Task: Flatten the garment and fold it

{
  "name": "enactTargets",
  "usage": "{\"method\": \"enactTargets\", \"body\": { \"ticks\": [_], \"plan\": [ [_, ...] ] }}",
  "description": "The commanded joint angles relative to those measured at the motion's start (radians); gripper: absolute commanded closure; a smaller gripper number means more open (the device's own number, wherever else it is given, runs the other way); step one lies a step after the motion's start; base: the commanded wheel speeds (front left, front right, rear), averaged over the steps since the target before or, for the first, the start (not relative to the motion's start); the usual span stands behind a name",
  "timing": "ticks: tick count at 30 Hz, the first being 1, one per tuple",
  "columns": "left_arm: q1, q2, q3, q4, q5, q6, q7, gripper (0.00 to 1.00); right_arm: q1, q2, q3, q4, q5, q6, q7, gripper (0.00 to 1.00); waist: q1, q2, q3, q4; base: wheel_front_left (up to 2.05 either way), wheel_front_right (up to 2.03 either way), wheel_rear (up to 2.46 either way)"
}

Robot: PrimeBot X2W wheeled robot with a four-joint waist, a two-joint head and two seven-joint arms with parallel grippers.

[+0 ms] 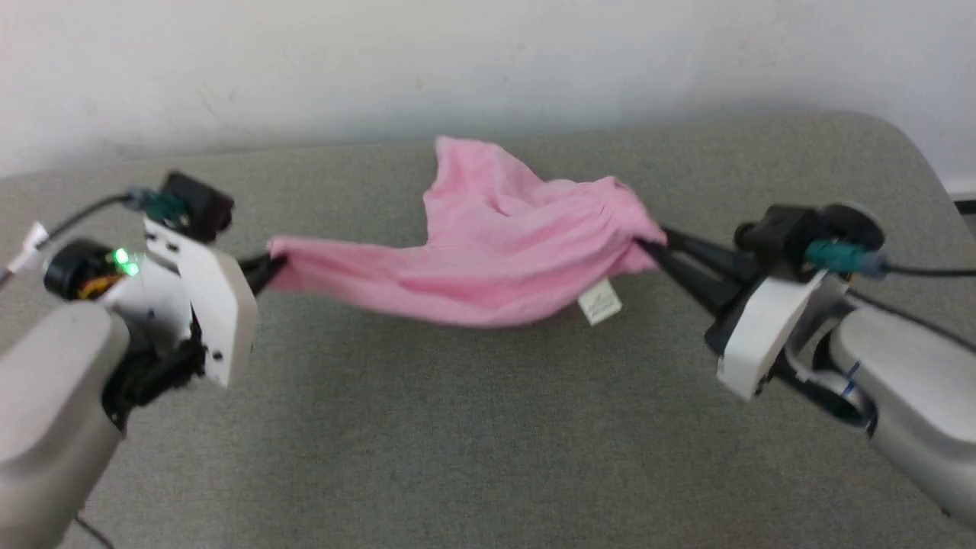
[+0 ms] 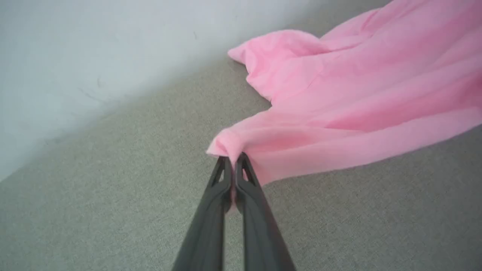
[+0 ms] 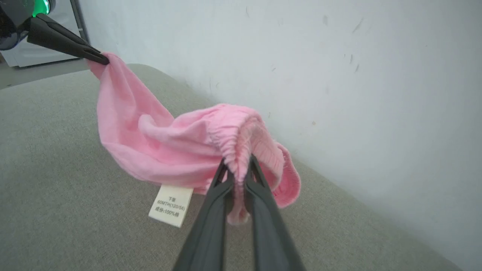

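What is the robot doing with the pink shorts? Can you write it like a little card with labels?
Thing: pink shorts, bunched, not yet flat or folded
Left side: left hand shut on a thin cloth edge
Right side: right hand shut on the gathered waistband
How it hangs: stretched between both hands, sagging in the middle
Tag: white label dangling nearer the right hand
Underneath: grey fabric surface
Behind: white wall
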State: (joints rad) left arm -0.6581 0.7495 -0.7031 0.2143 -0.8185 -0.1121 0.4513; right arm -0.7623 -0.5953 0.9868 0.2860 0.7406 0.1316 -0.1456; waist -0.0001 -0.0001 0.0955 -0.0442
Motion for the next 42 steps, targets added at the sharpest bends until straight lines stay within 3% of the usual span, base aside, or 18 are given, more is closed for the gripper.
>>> {"method": "enactTargets", "body": {
  "ticks": [1,7,12,21,30,36,42],
  "plan": [
    [-0.023,0.003,0.013,-0.012,-0.005,0.007,-0.010,1.00,-0.021,-0.002,-0.013,-0.008,0.001,-0.001,-0.007,1.00,0.0001,0.0001,-0.029,0.010,0.00,0.00,0.00],
    [-0.124,-0.012,0.090,-0.085,-0.005,0.045,-0.069,1.00,-0.100,-0.022,-0.117,-0.029,0.022,-0.001,0.018,1.00,0.0001,0.0001,-0.034,0.013,0.00,0.00,0.00],
    [-0.257,-0.062,0.130,-0.076,0.028,0.075,-0.117,1.00,-0.221,-0.024,-0.166,-0.026,0.058,-0.001,0.072,1.00,0.0001,0.0001,0.009,0.014,0.00,0.00,0.00],
    [-0.572,-0.178,0.153,0.077,0.146,0.118,-0.208,1.00,-0.531,0.000,-0.211,0.085,0.071,-0.001,0.155,1.00,0.0001,0.0001,0.209,0.018,0.00,0.00,0.00],
    [-0.854,-0.247,0.191,0.238,0.228,0.142,-0.353,1.00,-0.830,0.009,-0.211,0.219,0.033,-0.001,0.139,1.00,0.0001,0.0001,0.380,0.033,0.00,0.00,0.00],
    [-0.904,-0.261,0.206,0.316,0.236,0.138,-0.434,1.00,-0.900,0.020,-0.174,0.289,0.035,-0.001,0.107,1.00,0.0001,0.0001,0.433,0.041,0.00,0.00,0.00],
    [-0.799,-0.273,0.198,0.367,0.218,0.121,-0.516,1.00,-0.804,0.043,-0.083,0.323,0.066,-0.001,0.050,1.00,0.0001,0.0001,0.429,0.041,0.00,0.00,0.00]
  ]
}}
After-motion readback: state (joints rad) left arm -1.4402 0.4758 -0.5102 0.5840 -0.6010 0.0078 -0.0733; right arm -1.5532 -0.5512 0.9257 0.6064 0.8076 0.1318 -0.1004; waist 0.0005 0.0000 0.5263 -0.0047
